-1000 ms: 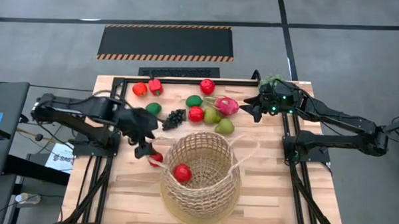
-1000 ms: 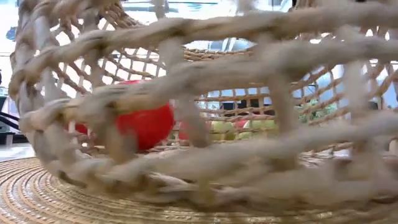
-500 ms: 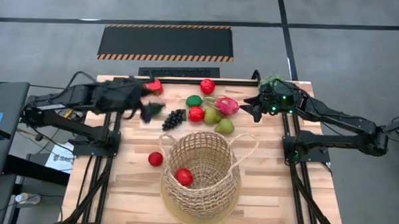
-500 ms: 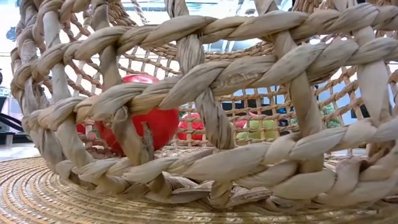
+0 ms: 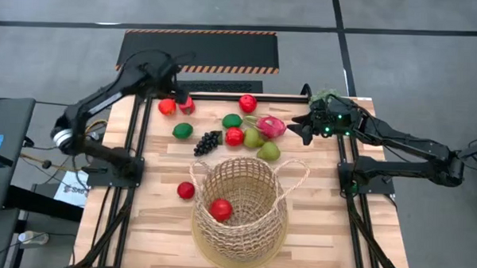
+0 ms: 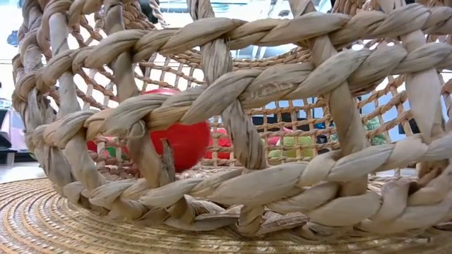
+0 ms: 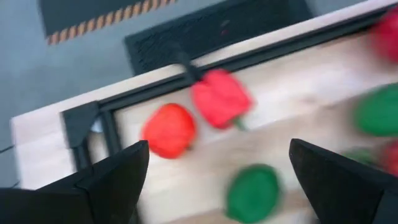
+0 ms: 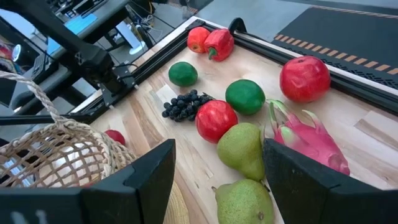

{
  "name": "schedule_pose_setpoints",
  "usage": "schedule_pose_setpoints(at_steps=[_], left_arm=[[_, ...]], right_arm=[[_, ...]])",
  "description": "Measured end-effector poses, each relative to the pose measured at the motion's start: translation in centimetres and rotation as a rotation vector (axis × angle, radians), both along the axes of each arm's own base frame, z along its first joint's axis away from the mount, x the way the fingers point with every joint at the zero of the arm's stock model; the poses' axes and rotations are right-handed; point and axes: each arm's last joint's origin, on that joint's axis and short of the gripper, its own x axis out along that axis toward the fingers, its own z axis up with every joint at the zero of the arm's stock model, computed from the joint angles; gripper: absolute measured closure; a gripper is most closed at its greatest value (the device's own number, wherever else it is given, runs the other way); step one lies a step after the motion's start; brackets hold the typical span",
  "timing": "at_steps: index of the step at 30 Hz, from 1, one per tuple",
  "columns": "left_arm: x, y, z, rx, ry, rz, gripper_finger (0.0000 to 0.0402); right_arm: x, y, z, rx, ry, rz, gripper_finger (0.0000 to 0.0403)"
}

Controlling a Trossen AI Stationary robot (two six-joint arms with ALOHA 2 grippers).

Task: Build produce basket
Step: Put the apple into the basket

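One piece of fruit, a red apple (image 5: 219,209), sits inside the basket (image 5: 240,243); the rest of the produce lies outside it, so the filling has barely begun. Taking the basket as the landmark: it stands at the near middle of the table, and most of the loose fruit is bunched just beyond its far rim. There I see the pink dragon fruit (image 5: 271,126), two pears (image 5: 268,151), a red tomato (image 5: 234,136), a green lime (image 5: 232,120) and the dark grape bunch (image 5: 208,141). Another small red fruit (image 5: 186,190) lies just beside the basket's left wall.

Farther off, toward the far left corner from the basket, sit a red pepper (image 7: 220,99) and an orange-red tomato (image 7: 168,129) side by side. The left gripper (image 7: 217,177) hangs right above that pair, jaws spread wide and holding nothing. Both fruits lie ahead of its fingertips, the tomato nearer the left finger, with the pepper's long axis slanting across the gap. By my reckoning this arm is far better placed for those two.

Over on the far right of the basket, the right gripper (image 8: 217,180) waits, jaws half parted and empty, looking across the central bunch.
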Motion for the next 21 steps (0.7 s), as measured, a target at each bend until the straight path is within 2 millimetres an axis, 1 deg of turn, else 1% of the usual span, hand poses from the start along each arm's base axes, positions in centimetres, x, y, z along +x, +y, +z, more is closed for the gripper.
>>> schedule_pose_setpoints(at_steps=[2, 5, 8, 11, 15, 18, 21], left_arm=[[-0.5, 2.1, -1.4, -0.040, 0.054, 0.027, 0.0029], [-1.2, 4.5, -3.5, -0.111, 0.123, 0.057, 0.0028], [-1.5, 6.0, -5.3, -0.198, 0.120, 0.056, 0.0028], [-1.5, 6.8, -6.6, -0.256, 0.156, -0.046, 0.0028], [-1.4, 7.3, -7.4, -0.277, 0.205, -0.149, 0.0028], [-1.7, 7.4, -7.9, -0.289, 0.233, -0.175, 0.0028], [-2.5, 7.3, -8.8, -0.319, 0.261, -0.163, 0.0028]], right_arm=[[0.0, 0.0, 0.0, 0.000, 0.000, 0.000, 0.0143], [0.0, 0.0, 0.0, 0.000, 0.000, 0.000, 0.0143], [0.0, 0.0, 0.0, 0.000, 0.000, 0.000, 0.0143], [0.0, 0.0, 0.0, 0.000, 0.000, 0.000, 0.0143], [0.0, 0.0, 0.0, 0.000, 0.000, 0.000, 0.0143], [0.0, 0.0, 0.0, 0.000, 0.000, 0.000, 0.0143], [0.0, 0.0, 0.0, 0.000, 0.000, 0.000, 0.0143]])
